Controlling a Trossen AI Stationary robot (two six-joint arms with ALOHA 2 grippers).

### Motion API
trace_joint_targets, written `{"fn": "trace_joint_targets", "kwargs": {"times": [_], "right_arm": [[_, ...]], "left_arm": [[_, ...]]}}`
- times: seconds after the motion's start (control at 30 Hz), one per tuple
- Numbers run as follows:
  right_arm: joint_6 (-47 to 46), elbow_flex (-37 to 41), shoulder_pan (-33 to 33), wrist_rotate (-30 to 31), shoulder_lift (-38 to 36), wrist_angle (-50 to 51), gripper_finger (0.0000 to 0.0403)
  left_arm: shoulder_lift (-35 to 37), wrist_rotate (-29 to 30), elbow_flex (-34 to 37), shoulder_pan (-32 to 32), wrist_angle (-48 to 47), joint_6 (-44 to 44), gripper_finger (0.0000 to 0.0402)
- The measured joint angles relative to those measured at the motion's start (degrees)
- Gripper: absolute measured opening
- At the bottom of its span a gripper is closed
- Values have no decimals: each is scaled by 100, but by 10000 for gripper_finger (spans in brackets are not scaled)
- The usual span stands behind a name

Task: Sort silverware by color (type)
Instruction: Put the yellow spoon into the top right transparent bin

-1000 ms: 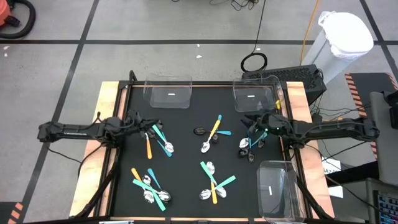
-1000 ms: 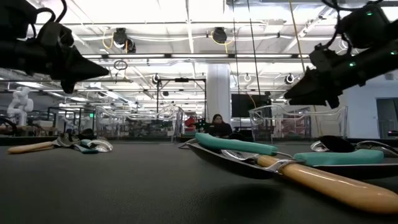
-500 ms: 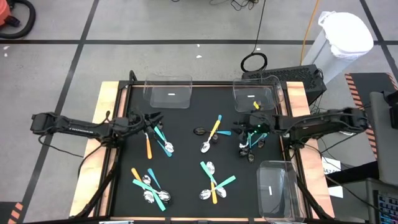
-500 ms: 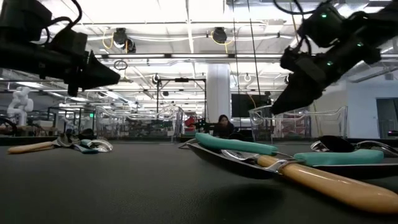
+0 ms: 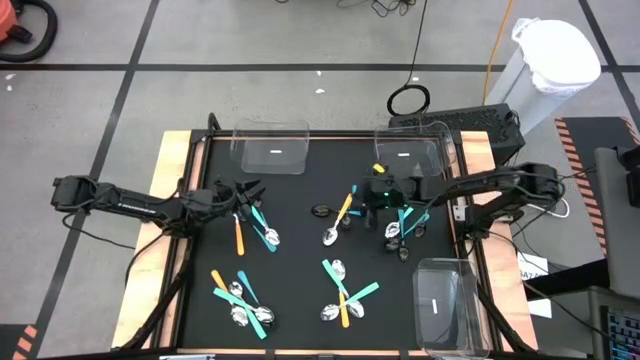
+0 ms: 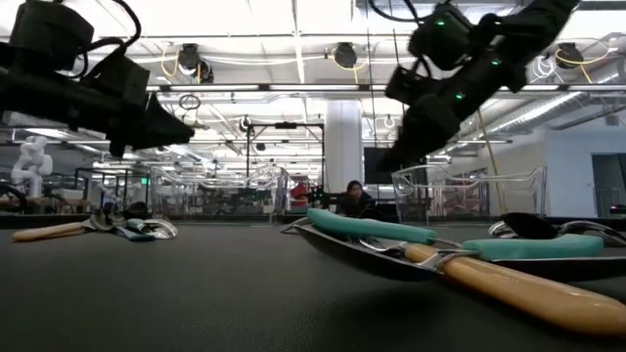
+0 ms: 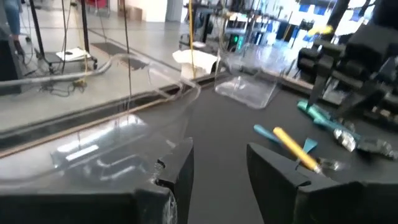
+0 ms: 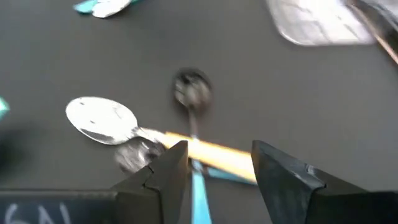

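My right claw (image 5: 366,196) hung spread and empty over the orange-handled spoon (image 8: 155,134) at mid-table. My left claw (image 5: 250,187) hovered parted, holding nothing, by the left silverware cluster (image 5: 256,226); other clusters lay farther off.

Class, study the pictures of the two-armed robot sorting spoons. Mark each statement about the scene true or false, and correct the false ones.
1. The right gripper is above an orange-handled spoon near the table's middle. True.
2. The left gripper is clamped on a teal spoon. False: its fingers stand apart with nothing between them.
3. Three clear bins stand on the table, such as the bin at the far edge. True.
4. All the spoons already lie inside the bins. False: they lie in small clusters on the black mat.
5. The right gripper is open. True.
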State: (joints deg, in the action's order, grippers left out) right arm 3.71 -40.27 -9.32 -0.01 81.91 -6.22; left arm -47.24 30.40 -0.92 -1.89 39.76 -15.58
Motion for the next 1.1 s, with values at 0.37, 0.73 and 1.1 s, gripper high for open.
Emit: {"fn": "trace_joint_targets", "kwargs": {"times": [0.37,0.73,1.1], "right_arm": [[1236,-1118,2,-1363,1387,94,173],[1716,-1394,139,-1146,2189,512,173],[1851,-1495,175,-914,2258,1074,131]], "left_arm": [[0,40,-10,0,140,392,148],[-2,-22,-14,4,-23,395,148],[-173,8,-19,4,-29,188,148]]}}
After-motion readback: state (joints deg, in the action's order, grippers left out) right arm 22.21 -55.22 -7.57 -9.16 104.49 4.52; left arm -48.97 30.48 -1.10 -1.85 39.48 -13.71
